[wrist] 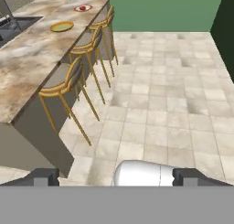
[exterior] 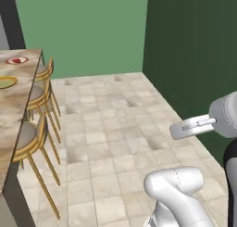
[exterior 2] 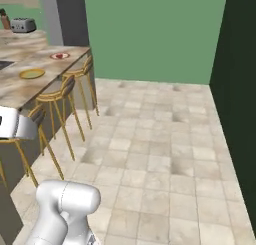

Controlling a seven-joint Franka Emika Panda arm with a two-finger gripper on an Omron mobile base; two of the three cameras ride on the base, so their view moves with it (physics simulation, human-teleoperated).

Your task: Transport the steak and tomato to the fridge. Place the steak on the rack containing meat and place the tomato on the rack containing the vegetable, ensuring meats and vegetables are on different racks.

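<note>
**Transit phase: steak on far end of counter, gripper empty, well apart from it**

Steak (wrist: 82,8) lies on a small white plate (exterior 2: 53,56) at far end of counter (wrist: 32,58), left side of scene; a yellow plate (wrist: 62,26) sits nearer along the same top, contents too small to tell. Tomato and fridge not identified. Judged handling: steak soft, limp, prob. slippery; will sag if pinched at one end, so take across the mid-section w/ fingers closing over the short width. Tomato, once found: round, smooth, bruises easily; grip across widest part, light force. Gripper (wrist: 116,177): fingers spread wide, nothing between them, over open floor (wrist: 169,95) near the stools (wrist: 68,81). Steak is far ahead and left of the fingers, no contact. Base must close in on counter before any reach.
</note>
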